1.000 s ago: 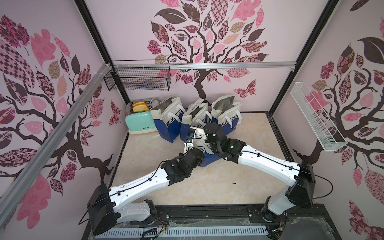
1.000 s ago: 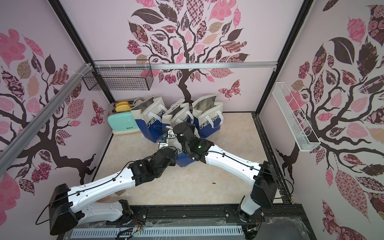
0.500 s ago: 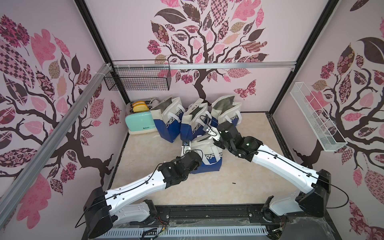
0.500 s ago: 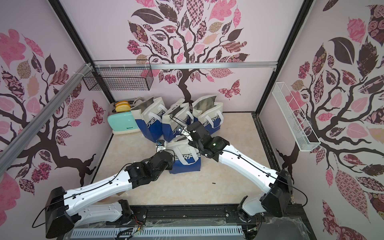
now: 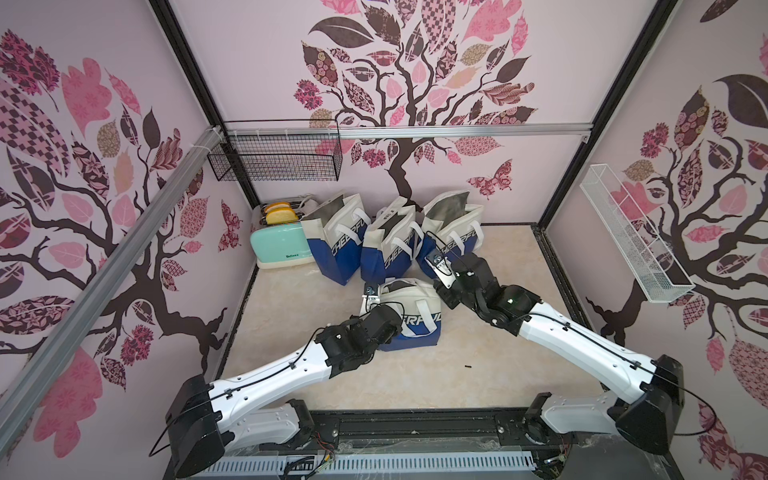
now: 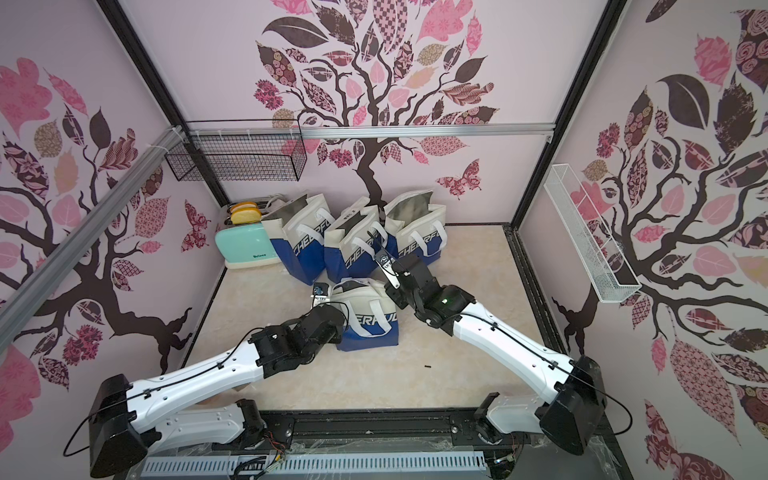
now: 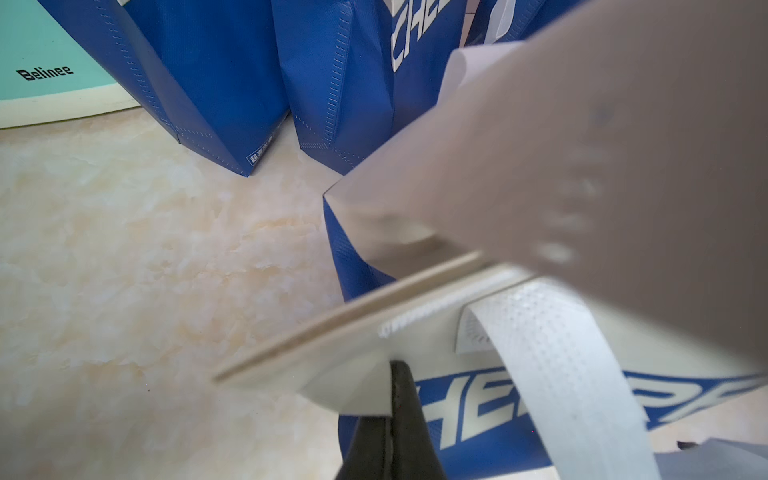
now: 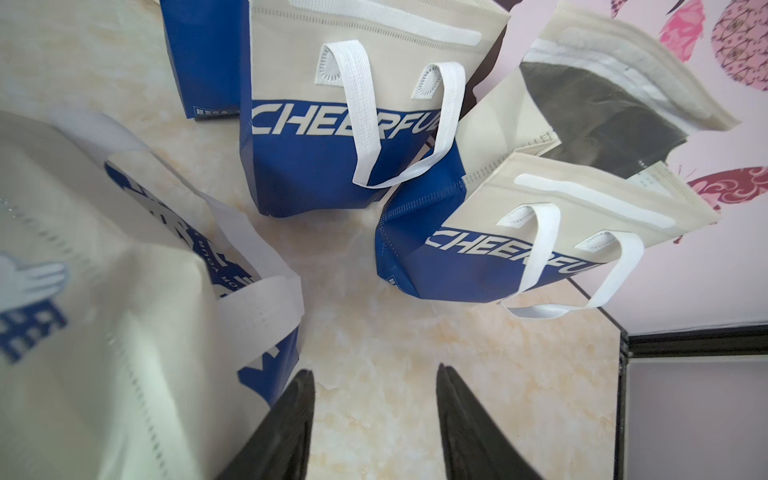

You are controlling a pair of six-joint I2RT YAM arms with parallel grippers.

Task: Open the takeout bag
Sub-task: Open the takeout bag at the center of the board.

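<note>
— What carries everything in front of you?
— A table (image 5: 291,316) with a pale, marbled beige top, seen in both top views.
— And what stands on it?
— Taking my side as six o'clock: a mint toaster (image 5: 280,249) sits at eleven, in the back corner. Just beside it, a row of three blue-and-cream bags (image 5: 386,253) runs toward twelve, mouths open, touching one another.
— Anything nearer to you?
— The takeout bag (image 5: 415,320) stands near the middle, apart from that row. At its five o'clock lies a small dark speck (image 5: 468,366).
</note>
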